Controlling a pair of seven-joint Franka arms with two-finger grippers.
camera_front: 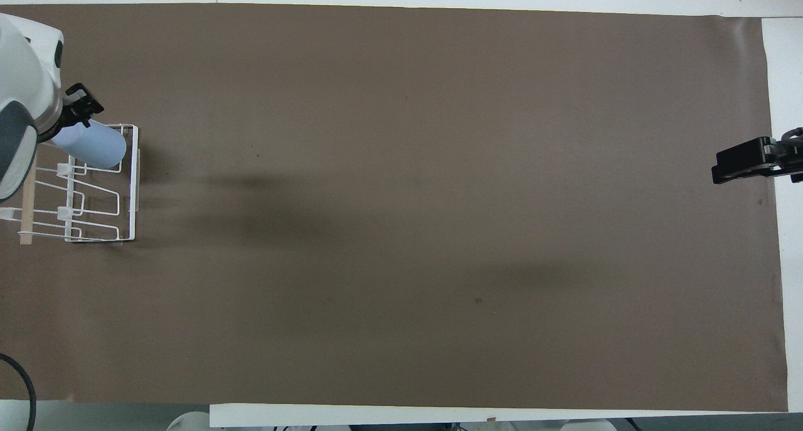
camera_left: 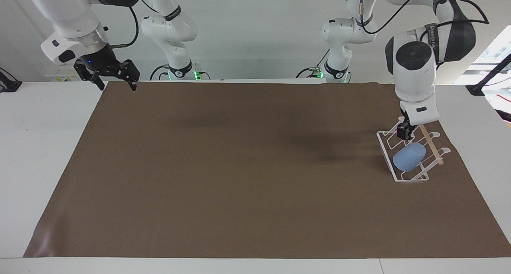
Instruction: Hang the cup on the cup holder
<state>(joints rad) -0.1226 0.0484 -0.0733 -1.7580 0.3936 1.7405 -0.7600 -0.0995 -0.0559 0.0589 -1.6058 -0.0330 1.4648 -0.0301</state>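
The light-blue cup (camera_left: 408,157) hangs tilted on a looped prong of the white wire cup holder (camera_left: 385,146), at the holder's end farther from the robots. In the overhead view the cup (camera_front: 94,145) lies over the holder's (camera_front: 133,186) farthest prong. A thin wooden rod (camera_left: 431,144) runs along the holder's top. My left gripper (camera_left: 404,133) points down just above the holder, close over the cup's narrow end, open and holding nothing. My right gripper (camera_left: 115,79) is open and empty, waiting in the air over the mat's edge at the right arm's end.
A brown mat (camera_left: 239,166) covers the table; the holder stands near its edge at the left arm's end. White table (camera_left: 44,146) borders the mat on both ends.
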